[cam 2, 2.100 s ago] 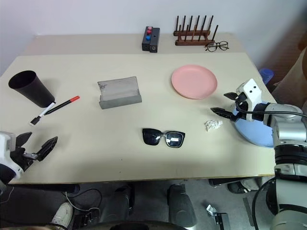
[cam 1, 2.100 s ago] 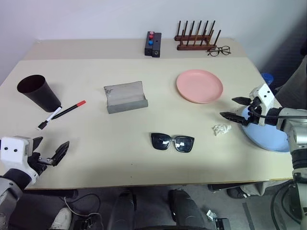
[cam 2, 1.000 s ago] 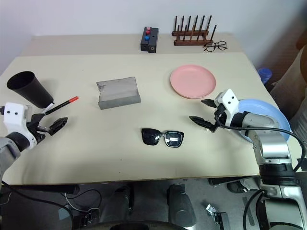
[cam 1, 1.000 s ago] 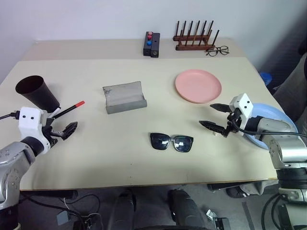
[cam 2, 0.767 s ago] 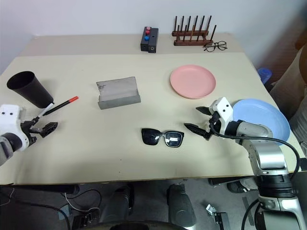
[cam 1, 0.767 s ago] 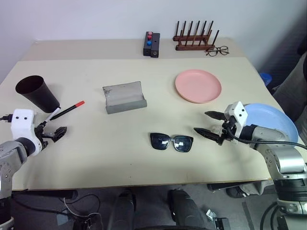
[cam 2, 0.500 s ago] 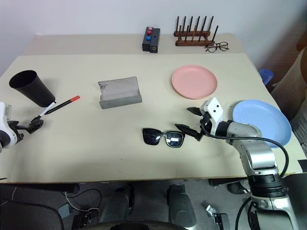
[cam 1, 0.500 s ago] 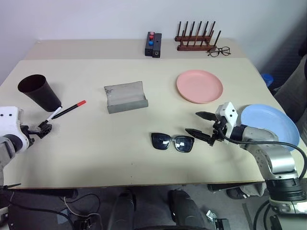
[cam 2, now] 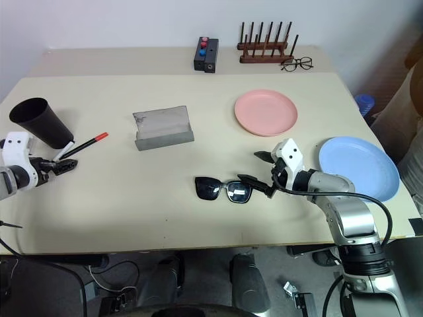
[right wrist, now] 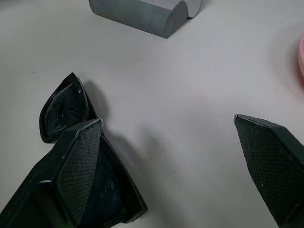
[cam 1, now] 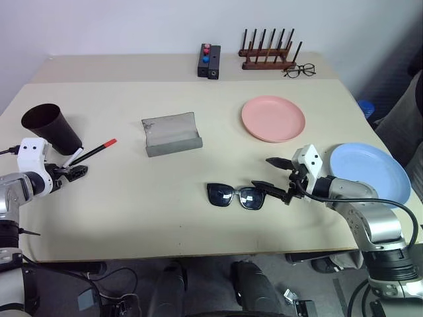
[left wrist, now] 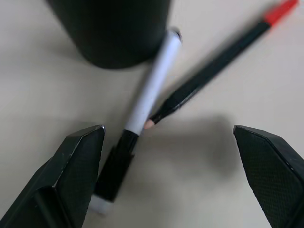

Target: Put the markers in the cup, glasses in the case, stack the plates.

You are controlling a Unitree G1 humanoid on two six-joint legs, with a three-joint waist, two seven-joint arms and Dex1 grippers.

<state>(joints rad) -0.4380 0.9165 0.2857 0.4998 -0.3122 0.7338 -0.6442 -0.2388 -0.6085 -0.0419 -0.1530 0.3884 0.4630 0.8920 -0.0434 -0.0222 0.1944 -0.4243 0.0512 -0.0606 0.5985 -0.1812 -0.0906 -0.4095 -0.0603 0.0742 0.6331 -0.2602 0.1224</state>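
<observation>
The right tool (cam 1: 272, 174) is held spread wide and empty at the right end of the sunglasses (cam 1: 237, 195), whose long axis is laid left to right along the near part of the surface (cam 1: 165, 211), so the frame's end is met first. The left tool (cam 1: 78, 170) is likewise spread and empty, just short of the two markers (left wrist: 156, 90) beside the cup (cam 1: 50, 127) at far left. The case (cam 1: 172, 134) is set open farther back, left of the pink plate (cam 1: 273, 119).

Black button box (cam 1: 211, 61), wooden peg rack (cam 1: 268, 56), wire eyeglasses (cam 1: 301, 69) along table (cam 1: 132, 211) far edge.
</observation>
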